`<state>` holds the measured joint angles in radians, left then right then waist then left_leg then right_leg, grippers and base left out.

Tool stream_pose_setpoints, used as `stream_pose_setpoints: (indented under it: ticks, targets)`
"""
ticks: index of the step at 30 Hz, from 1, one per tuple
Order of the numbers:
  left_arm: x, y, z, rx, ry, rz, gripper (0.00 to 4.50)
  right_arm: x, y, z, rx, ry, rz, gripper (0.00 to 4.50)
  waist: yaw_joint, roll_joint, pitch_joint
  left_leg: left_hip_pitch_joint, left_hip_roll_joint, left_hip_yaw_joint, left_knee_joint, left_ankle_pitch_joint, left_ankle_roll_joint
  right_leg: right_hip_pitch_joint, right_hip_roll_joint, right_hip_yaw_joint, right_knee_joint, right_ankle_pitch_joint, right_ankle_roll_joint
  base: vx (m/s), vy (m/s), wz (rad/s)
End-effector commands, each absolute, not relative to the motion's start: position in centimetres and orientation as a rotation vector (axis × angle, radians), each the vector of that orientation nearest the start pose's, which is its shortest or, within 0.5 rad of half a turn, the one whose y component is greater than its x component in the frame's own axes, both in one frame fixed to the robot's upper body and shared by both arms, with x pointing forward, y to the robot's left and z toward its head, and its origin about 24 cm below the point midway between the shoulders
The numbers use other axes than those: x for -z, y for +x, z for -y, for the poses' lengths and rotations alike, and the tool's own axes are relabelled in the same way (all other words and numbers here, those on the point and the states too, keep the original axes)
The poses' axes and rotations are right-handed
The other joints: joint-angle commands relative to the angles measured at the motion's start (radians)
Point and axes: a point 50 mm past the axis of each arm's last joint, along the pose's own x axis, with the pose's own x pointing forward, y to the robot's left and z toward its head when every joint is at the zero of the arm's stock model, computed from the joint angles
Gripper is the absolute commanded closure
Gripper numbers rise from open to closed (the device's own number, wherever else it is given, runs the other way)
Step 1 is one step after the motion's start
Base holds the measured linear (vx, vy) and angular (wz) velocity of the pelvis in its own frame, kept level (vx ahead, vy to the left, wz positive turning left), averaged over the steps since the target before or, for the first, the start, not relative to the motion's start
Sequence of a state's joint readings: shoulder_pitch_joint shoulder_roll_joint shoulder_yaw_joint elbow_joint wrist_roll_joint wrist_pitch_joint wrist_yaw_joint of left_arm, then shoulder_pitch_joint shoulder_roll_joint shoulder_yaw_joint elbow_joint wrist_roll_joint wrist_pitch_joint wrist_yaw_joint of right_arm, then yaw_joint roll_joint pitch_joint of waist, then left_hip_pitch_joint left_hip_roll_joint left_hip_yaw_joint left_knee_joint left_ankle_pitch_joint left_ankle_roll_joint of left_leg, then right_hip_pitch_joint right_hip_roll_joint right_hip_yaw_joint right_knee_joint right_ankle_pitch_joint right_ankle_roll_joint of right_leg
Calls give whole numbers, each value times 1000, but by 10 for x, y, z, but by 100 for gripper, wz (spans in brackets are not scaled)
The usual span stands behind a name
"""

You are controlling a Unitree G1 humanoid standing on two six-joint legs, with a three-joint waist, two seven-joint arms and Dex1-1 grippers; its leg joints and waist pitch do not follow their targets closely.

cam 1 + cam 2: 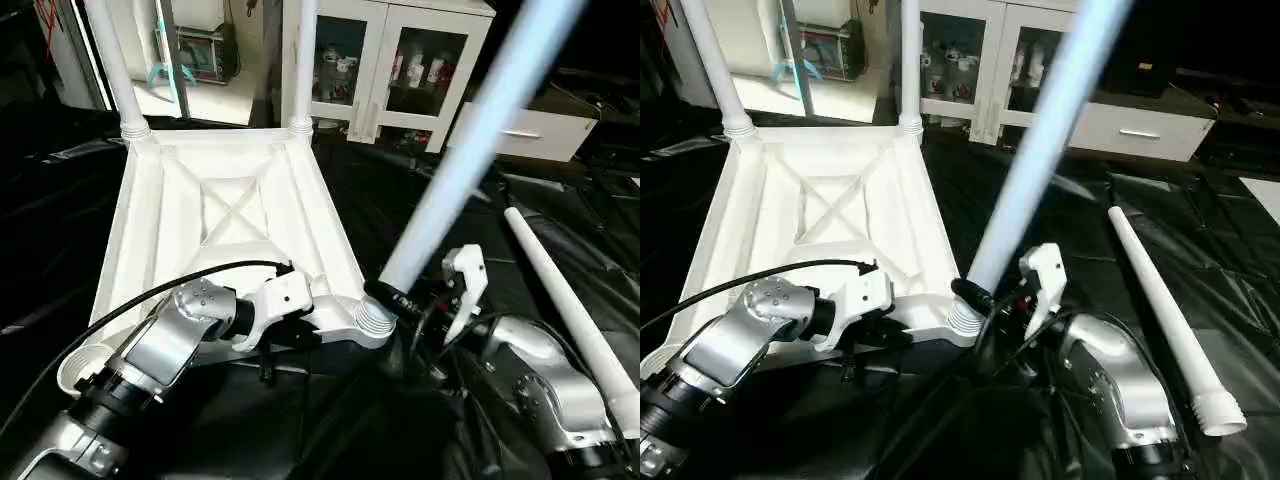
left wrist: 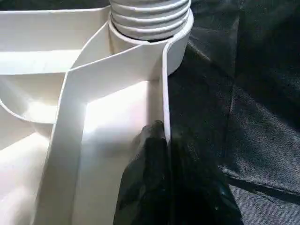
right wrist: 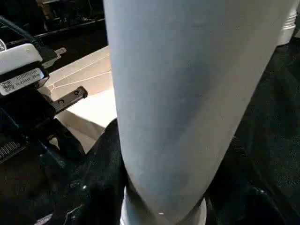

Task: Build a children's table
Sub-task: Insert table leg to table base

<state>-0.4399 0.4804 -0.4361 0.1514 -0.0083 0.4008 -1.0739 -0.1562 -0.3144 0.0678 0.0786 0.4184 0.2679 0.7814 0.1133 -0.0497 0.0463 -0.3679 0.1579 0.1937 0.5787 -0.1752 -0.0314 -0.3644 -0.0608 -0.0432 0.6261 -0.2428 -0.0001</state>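
The children's table top (image 1: 230, 200) lies upside down on a black sheet, ribbed X-braced underside up. Two white legs (image 1: 115, 70) (image 1: 305, 60) stand in its far corner sockets. My left gripper (image 2: 166, 140) is shut on the rim wall beside the near right corner socket (image 1: 372, 318). My right gripper (image 1: 395, 298) is shut on a third leg (image 1: 470, 150), which leans up to the right with its lower end at that socket. Black fingers (image 3: 108, 154) flank this leg in the right wrist view. A fourth leg (image 1: 570, 310) lies loose on the sheet at the right.
A white glass-door cabinet (image 1: 400, 60) stands behind the table top, with a low white drawer unit (image 1: 540, 135) to its right. Crinkled black sheeting (image 1: 420, 420) covers the floor. The near left corner socket (image 1: 80, 365) shows behind my left forearm.
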Motion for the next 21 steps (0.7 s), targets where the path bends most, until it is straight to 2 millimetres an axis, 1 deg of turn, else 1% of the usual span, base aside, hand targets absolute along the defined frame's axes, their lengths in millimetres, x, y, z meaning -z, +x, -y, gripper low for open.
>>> stream_pose_setpoints:
  ticks: [1,5,7,9,10,11,13,15,16,17,18,19,20,21]
  targets:
    - [-65,296,-130,1185,503,-484,447,-29,256,161,-827,120,-305,261,-8,6,-30,34,88,-53,-89,-445,-62,-14,-112,59,-123,-481,-111,0,0,0]
    - [-67,299,-130,1174,499,-479,447,-29,255,160,-831,123,-306,261,-10,6,-30,31,88,-55,-93,-454,-66,-12,-113,58,-124,-482,-109,0,0,0]
    - [-67,299,-130,1176,497,-479,447,-27,255,159,-834,111,-323,261,-10,7,-31,33,89,-56,-93,-460,-67,-12,-114,57,-125,-485,-110,0,0,0]
    - [-67,300,-129,1182,498,-477,447,-25,255,159,-837,82,-348,261,-11,7,-31,30,89,-56,-96,-447,-67,-8,-112,55,-124,-461,-112,0,0,0]
    - [-68,299,-129,1196,500,-477,447,-21,259,158,-832,39,-397,261,-11,11,-30,32,89,-56,-97,-454,-70,-10,-112,56,-125,-457,-113,0,0,0]
    - [-68,299,-128,1201,501,-477,447,-19,261,157,-830,20,-414,261,-15,11,-30,32,87,-57,-98,-464,-76,-9,-110,54,-123,-457,-116,0,0,0]
    - [-68,299,-128,1203,501,-478,447,-19,263,156,-833,7,-421,261,-18,10,-29,33,87,-57,-98,-477,-83,-12,-111,53,-124,-469,-115,0,0,0]
    - [-67,298,-128,1210,501,-481,447,-19,265,152,-856,-3,-437,261,-20,10,-27,39,87,-59,-93,-514,-87,-19,-116,56,-132,-513,-109,0,0,0]
    - [-66,297,-128,1216,501,-485,447,-18,267,151,-864,-11,-448,261,-22,8,-27,39,87,-61,-94,-521,-86,-18,-115,55,-132,-524,-105,0,0,0]
    - [-66,296,-127,1220,500,-487,447,-18,268,150,-870,-9,-462,261,-25,9,-27,39,87,-62,-95,-525,-87,-18,-116,55,-132,-528,-104,0,0,0]
    - [-66,296,-127,1221,500,-488,447,-18,268,150,-871,-9,-464,261,-26,8,-28,39,87,-62,-95,-526,-87,-18,-115,54,-132,-526,-104,0,0,0]
    - [-66,295,-127,1226,499,-491,447,-18,269,150,-874,-10,-468,261,-28,9,-27,39,88,-63,-95,-534,-89,-20,-114,54,-131,-524,-106,0,0,0]
    - [-65,295,-126,1229,499,-492,447,-17,271,150,-876,-14,-475,261,-29,6,-27,41,87,-61,-95,-543,-91,-22,-114,54,-133,-525,-105,0,0,0]
    - [-65,295,-126,1229,499,-492,447,-17,271,150,-876,-13,-478,261,-29,7,-27,42,87,-62,-94,-544,-90,-22,-114,54,-132,-521,-106,0,0,0]
